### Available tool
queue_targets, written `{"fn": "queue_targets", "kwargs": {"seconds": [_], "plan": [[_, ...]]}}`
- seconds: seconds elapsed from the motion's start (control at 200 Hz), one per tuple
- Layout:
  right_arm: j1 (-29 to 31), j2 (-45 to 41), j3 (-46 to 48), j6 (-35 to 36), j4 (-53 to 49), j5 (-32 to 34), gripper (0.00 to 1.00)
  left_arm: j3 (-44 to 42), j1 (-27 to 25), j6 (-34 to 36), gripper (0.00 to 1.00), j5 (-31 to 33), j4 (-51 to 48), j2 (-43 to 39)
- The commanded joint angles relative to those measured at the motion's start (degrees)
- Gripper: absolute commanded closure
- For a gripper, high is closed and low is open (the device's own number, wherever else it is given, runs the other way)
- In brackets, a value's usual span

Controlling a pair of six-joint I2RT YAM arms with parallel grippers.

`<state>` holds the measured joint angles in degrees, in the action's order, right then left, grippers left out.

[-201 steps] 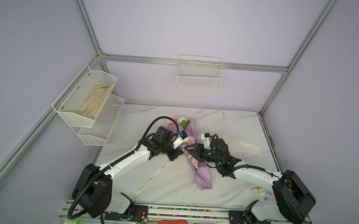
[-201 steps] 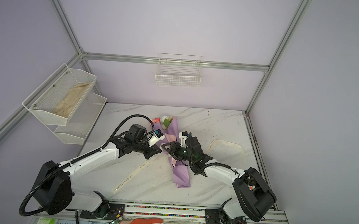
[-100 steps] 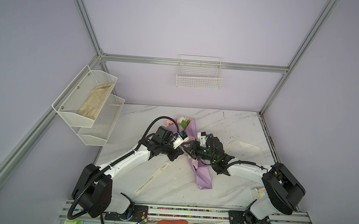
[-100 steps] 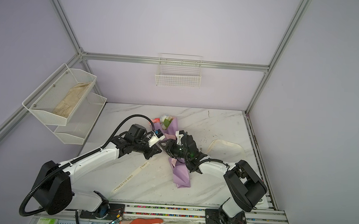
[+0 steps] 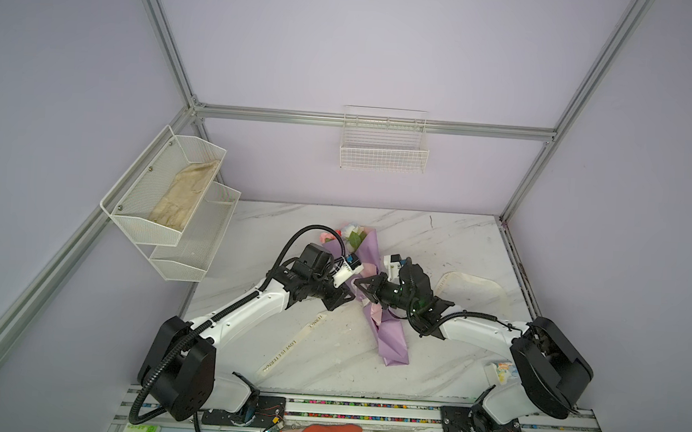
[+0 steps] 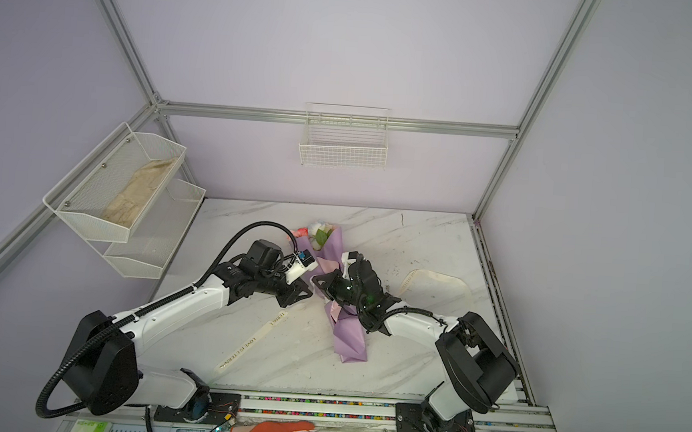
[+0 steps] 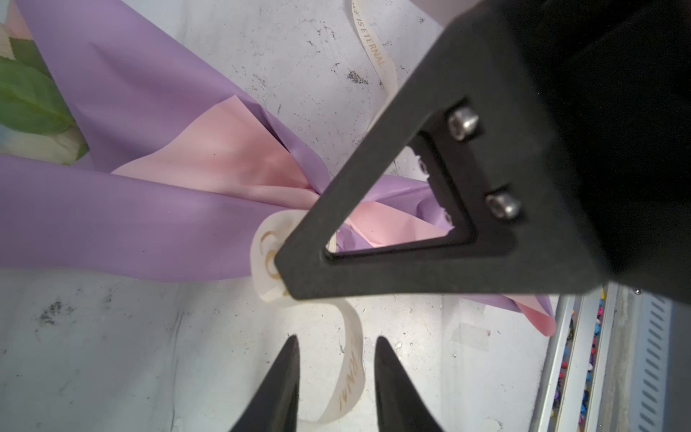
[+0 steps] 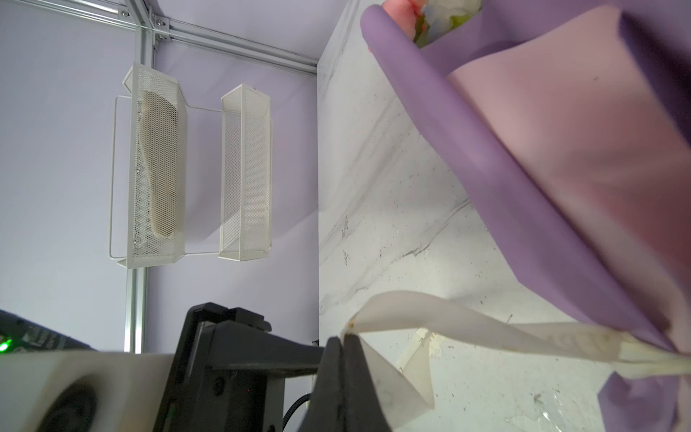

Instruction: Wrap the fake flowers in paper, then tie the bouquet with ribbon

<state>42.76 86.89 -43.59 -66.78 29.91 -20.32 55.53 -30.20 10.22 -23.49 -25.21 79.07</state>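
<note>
Left arm [image 5: 245, 314], right arm [image 5: 478, 332] stretched inward, tips nearly meeting; left gripper [image 7: 336, 340] fingers [image 7: 289, 362] parted, right gripper [image 8: 342, 338] fingers [image 8: 357, 362] pressed together.

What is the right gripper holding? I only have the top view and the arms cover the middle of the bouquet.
Observer: The right wrist view shows the right gripper shut on a fold of the cream ribbon.
Operator: And the left one?
Observer: The left wrist view shows the left gripper open. A strand of the ribbon runs between its fingertips, not pinched.
Operator: Is the ribbon round the wrap?
Observer: In the left wrist view a curl of ribbon sits against the narrow waist of the bouquet. I cannot tell whether it goes all the way round or is knotted.
</note>
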Motion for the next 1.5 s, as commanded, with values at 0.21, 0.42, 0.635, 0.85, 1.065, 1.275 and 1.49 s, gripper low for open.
{"fn": "queue_targets", "kwargs": {"seconds": [0.21,0.42,0.635,0.85,1.065,1.275,1.49], "plan": [[0.2,-2.5,1.7,0.0,0.7,1.1,1.00,-5.8,-0.3,3.1,0.45,-1.0,6.0,1.1],[0.2,-2.7,1.7,-0.2,1.0,0.8,1.00,-3.7,-0.3,4.8,0.52,-3.1,6.2,5.6],[0.0,-3.6,2.6,-0.7,0.6,2.1,1.00,-3.4,-0.3,4.1,0.93,0.6,4.7,4.2],[-3.2,-7.8,4.6,1.5,-6.6,4.2,0.71,-6.3,-0.4,-1.1,1.00,5.5,11.3,-4.3],[-16.3,-15.2,4.5,11.6,-24.5,5.6,0.56,-5.7,-4.0,-3.5,1.00,9.3,14.7,-6.2],[-32.3,-11.9,0.0,27.2,-41.7,15.5,0.53,-4.7,-8.5,-3.6,1.00,12.5,13.7,-3.9],[-36.3,2.2,-7.2,36.7,-43.7,19.8,0.50,-5.0,-9.6,-0.8,0.98,8.1,11.9,-3.7]]}}
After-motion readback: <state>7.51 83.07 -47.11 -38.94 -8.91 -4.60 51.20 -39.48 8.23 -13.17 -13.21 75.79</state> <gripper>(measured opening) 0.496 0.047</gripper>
